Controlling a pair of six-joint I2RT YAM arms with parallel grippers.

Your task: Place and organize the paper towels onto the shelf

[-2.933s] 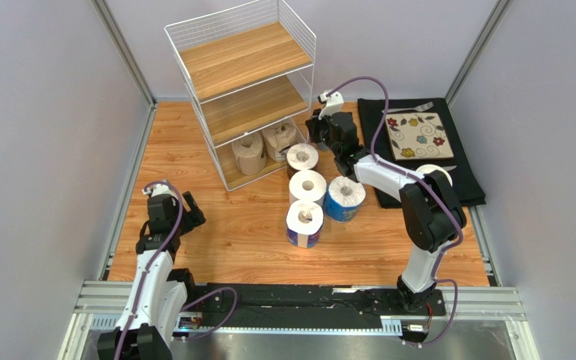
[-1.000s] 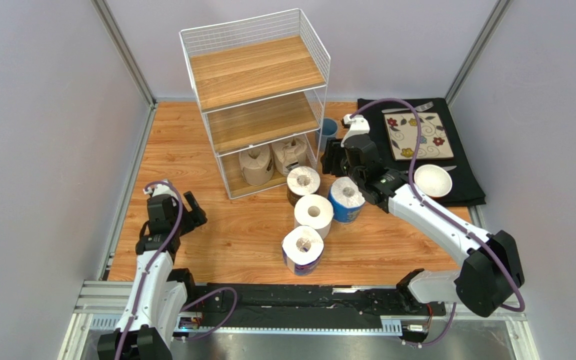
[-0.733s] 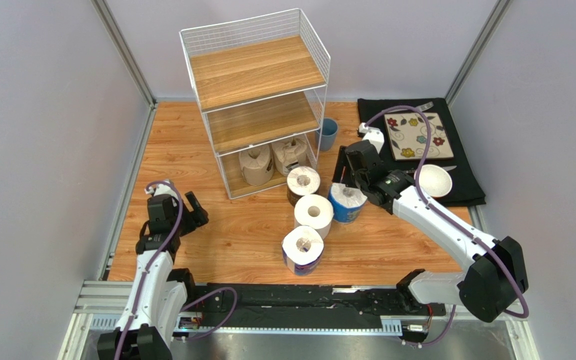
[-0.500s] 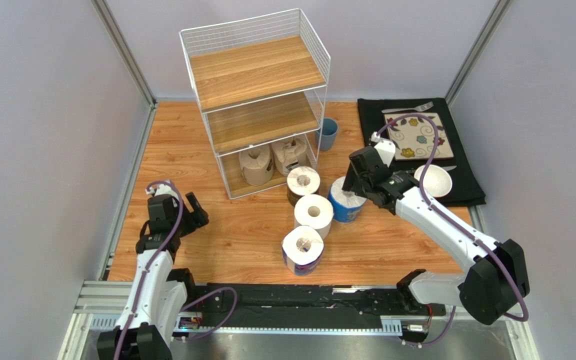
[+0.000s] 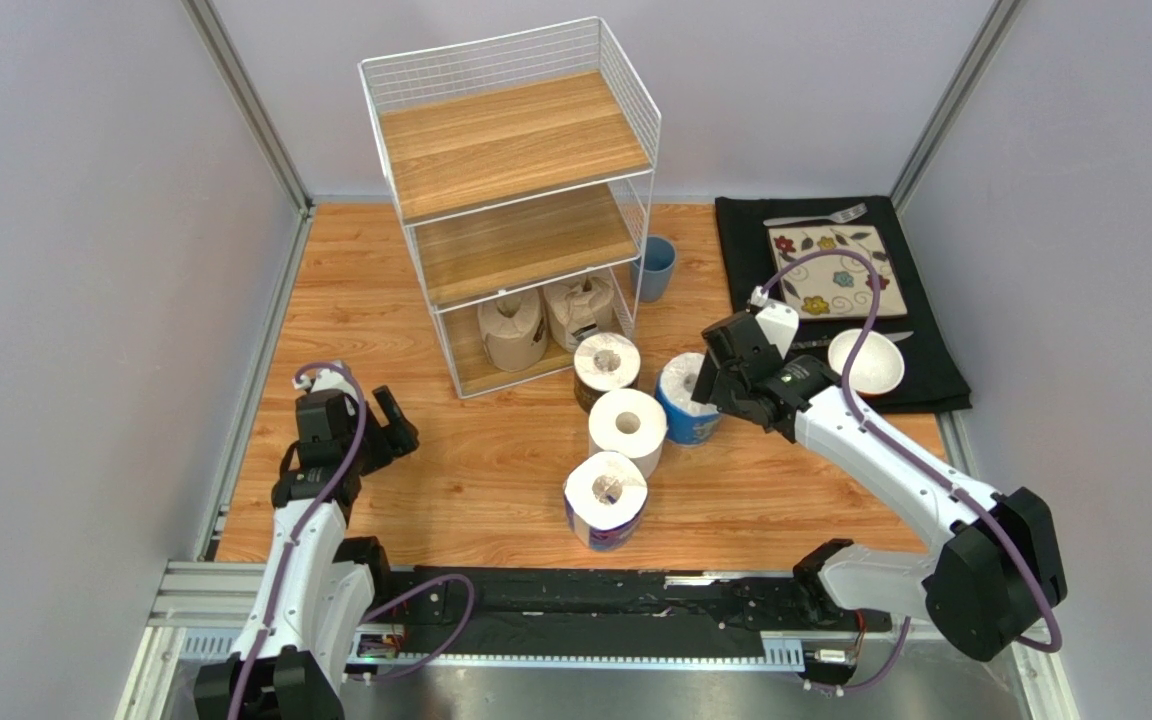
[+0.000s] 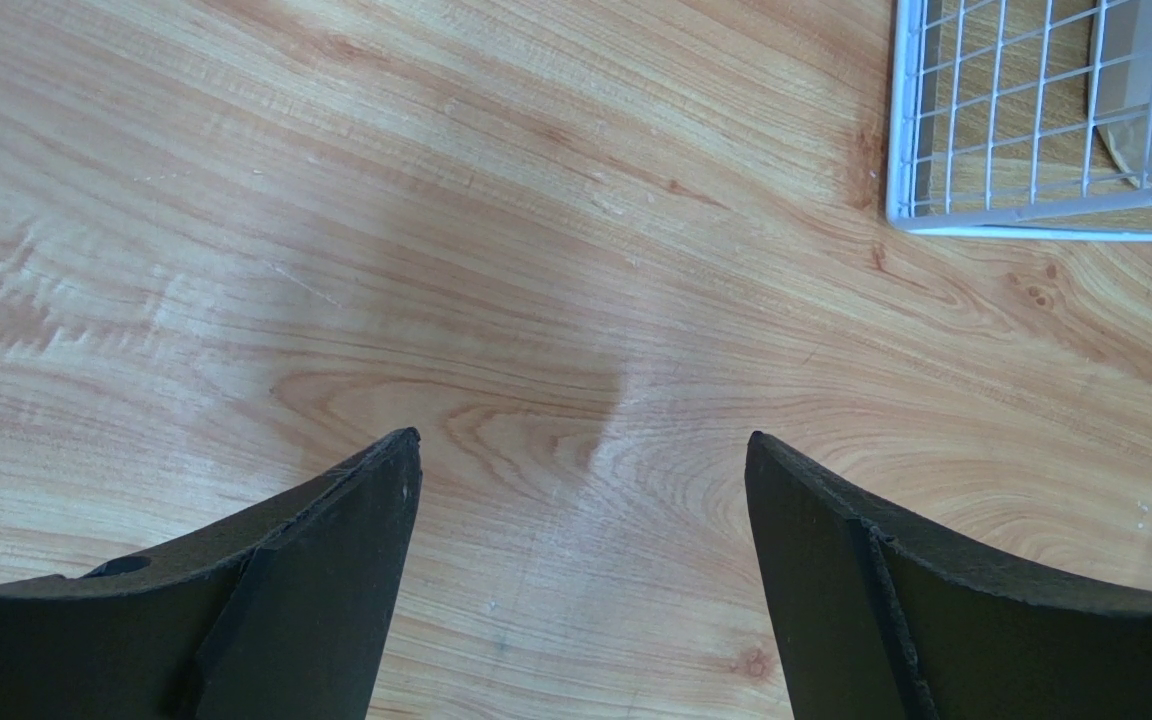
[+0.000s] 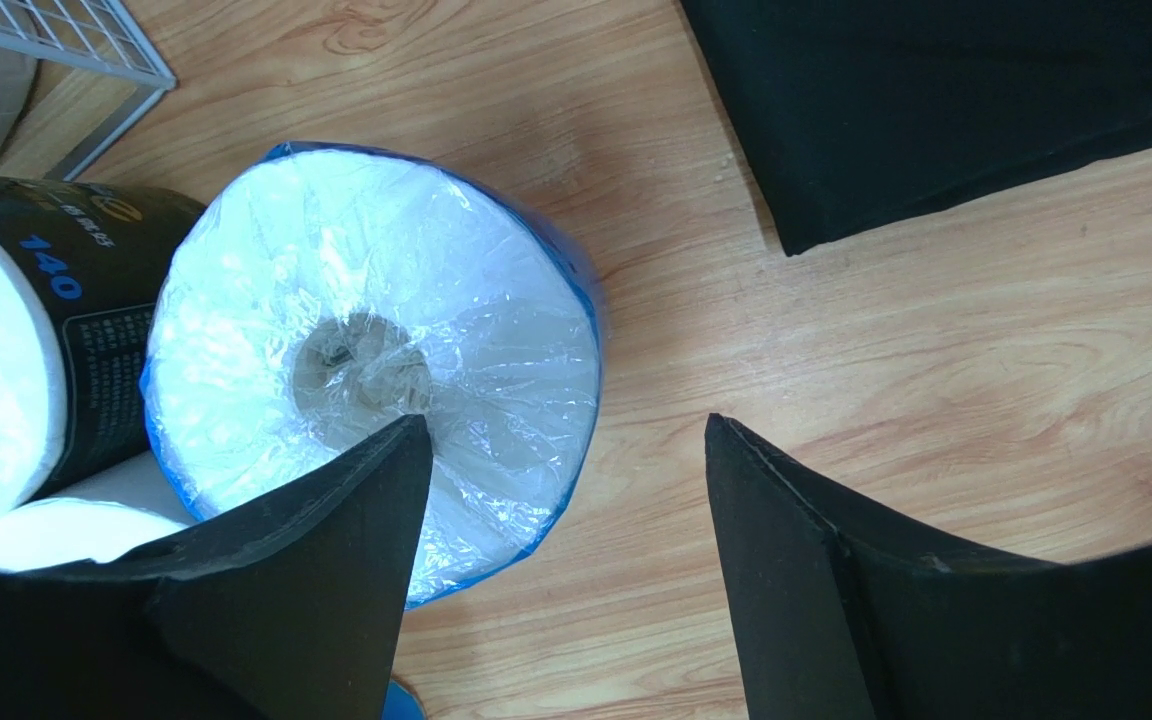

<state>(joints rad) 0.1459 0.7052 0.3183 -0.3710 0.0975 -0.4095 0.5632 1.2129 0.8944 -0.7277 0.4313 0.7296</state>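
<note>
Shelf (image 5: 515,195): two brown rolls (image 5: 537,323) on its bottom tier. Tabletop (image 5: 432,480): four more rolls (image 5: 627,423) bunched just in front of it. Right arm's fingers (image 7: 312,600) spread, holding nothing, poised over the far blue-wrapped roll (image 7: 372,360), one above its core, the other past its right edge. Risk: closing so off-centre may pinch only film, or tip it into the dark roll (image 7: 26,345) hard beside it. Left arm's fingers (image 6: 297,600) spread, idle above the tabletop. Since 2.9 s back: shelf shifted rightward; right arm pulled away from its side.
</note>
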